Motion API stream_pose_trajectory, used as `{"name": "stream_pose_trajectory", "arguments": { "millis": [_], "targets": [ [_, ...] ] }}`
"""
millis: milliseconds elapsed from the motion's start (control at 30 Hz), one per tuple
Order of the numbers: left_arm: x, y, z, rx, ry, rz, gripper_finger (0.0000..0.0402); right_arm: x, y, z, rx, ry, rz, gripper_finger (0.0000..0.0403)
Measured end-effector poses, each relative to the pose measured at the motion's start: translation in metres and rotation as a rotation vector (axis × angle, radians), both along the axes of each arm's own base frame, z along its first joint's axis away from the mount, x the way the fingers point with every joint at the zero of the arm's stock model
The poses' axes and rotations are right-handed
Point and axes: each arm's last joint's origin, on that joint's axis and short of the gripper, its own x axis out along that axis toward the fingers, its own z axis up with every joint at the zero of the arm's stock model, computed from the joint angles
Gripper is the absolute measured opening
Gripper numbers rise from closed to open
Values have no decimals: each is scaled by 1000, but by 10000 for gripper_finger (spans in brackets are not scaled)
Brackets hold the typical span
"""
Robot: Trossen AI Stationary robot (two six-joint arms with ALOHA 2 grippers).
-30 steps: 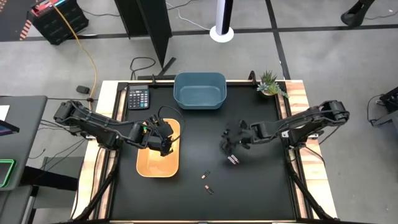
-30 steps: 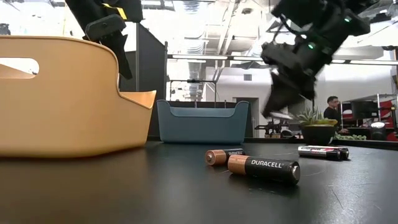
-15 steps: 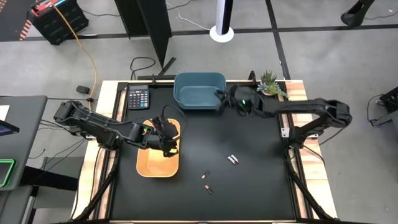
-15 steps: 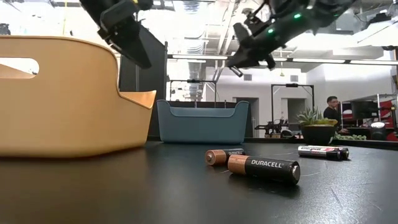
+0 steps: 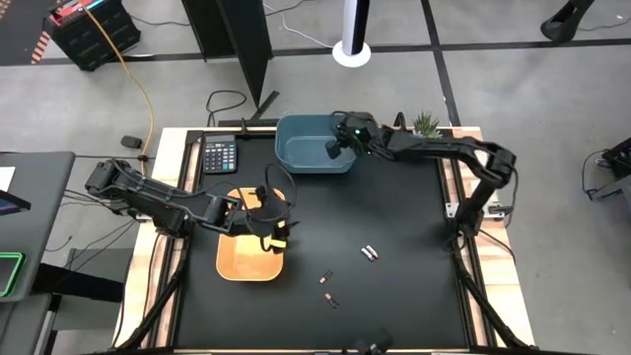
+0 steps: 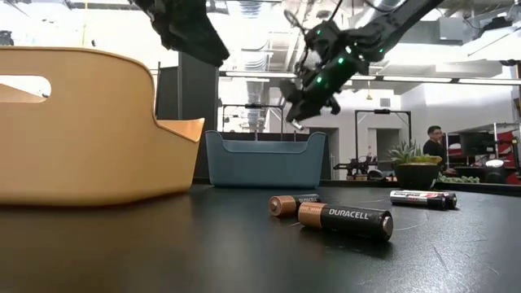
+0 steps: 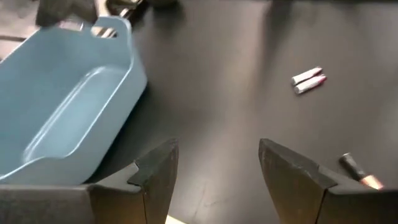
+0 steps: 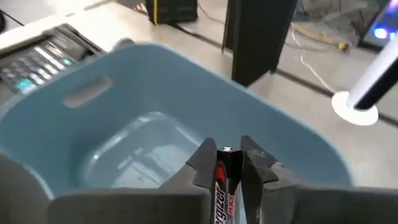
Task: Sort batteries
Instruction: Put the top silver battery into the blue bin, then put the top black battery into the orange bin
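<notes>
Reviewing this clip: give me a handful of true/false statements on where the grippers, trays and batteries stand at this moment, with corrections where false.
1. The right gripper holds a battery over the blue tray. True.
2. The left gripper is shut on a battery. False: its fingers are apart with nothing between them.
3. Four batteries lie on the black table. True: a whitish pair and two dark copper-tipped ones.
4. The left gripper is over the blue tray. False: in the high view it is at the orange tray, at its edge.
5. The calculator sits inside the orange tray. False: it lies on the table beside the blue tray.
</notes>
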Motion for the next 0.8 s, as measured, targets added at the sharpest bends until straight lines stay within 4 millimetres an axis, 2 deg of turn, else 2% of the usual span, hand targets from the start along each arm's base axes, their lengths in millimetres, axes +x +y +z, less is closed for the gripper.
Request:
{"name": "stream_pose_trajectory", "arguments": {
  "millis": [100,200,400,467,567,667,800],
  "targets": [
    [1,-1,1,-11,-11,-13,219,4,-5,-13,23,25,-11,91],
    [1,-1,1,-12,-11,-14,219,7,-6,-18,37,22,-18,134],
    [2,-2,2,-26,-26,-28,219,8,-6,-12,20,-10,-14,214],
    [3,-2,3,-36,-43,-36,219,6,-2,-2,-6,-25,1,228],
    [8,-5,4,-49,-72,-85,219,3,10,23,-82,-49,52,235],
    [16,-11,2,-34,-93,-149,219,-4,32,55,-174,-83,125,233],
    [32,-17,-11,-18,-89,-212,219,-18,72,97,-306,-107,254,228]
  ]
}}
